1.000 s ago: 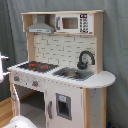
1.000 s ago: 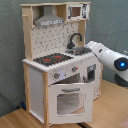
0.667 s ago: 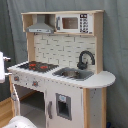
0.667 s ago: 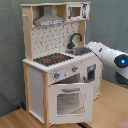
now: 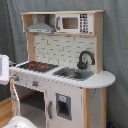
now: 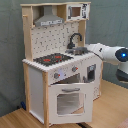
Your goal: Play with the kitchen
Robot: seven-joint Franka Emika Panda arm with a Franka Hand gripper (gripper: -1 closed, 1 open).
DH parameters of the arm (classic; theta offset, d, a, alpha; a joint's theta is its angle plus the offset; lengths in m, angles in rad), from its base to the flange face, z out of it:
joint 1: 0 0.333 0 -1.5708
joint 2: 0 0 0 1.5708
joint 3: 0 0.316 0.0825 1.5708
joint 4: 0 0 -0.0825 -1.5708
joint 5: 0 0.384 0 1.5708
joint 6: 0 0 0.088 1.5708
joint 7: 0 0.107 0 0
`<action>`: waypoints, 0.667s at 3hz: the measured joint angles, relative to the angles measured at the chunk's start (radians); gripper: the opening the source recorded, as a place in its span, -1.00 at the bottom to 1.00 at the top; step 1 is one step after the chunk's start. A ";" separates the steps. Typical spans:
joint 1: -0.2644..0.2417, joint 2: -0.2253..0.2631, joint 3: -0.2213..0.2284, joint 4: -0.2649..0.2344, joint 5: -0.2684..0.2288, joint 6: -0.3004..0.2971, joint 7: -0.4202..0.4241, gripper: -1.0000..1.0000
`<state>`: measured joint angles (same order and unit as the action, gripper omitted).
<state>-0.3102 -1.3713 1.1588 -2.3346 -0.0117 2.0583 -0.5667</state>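
The kitchen (image 5: 65, 75) (image 6: 60, 70) is a tall white and light-wood toy, seen in both exterior views. It has a black-red hob (image 5: 37, 65) (image 6: 51, 59), a black faucet (image 5: 85, 59) (image 6: 75, 40) over the sink (image 5: 73, 74), a grey hood (image 5: 40, 27) and a small microwave (image 5: 73, 23). In the second exterior view the windowed oven door (image 6: 67, 100) stands wide open. My white arm (image 6: 107, 52) comes in from the second exterior view's right. My gripper (image 6: 91, 49) is in front of the kitchen, away from the sink.
A white part of the arm (image 5: 4, 70) shows at the first exterior view's left edge, beside the hob. Grey curtains hang behind the kitchen. It stands on a wooden floor (image 6: 20, 119).
The arm has moved slightly at the second exterior view's right. The kitchen has not changed.
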 joint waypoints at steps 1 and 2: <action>0.003 0.020 -0.001 -0.017 0.070 -0.001 -0.072 1.00; 0.003 0.053 -0.001 -0.028 0.147 -0.014 -0.161 1.00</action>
<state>-0.3076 -1.3185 1.1574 -2.3627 0.1352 2.0447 -0.7278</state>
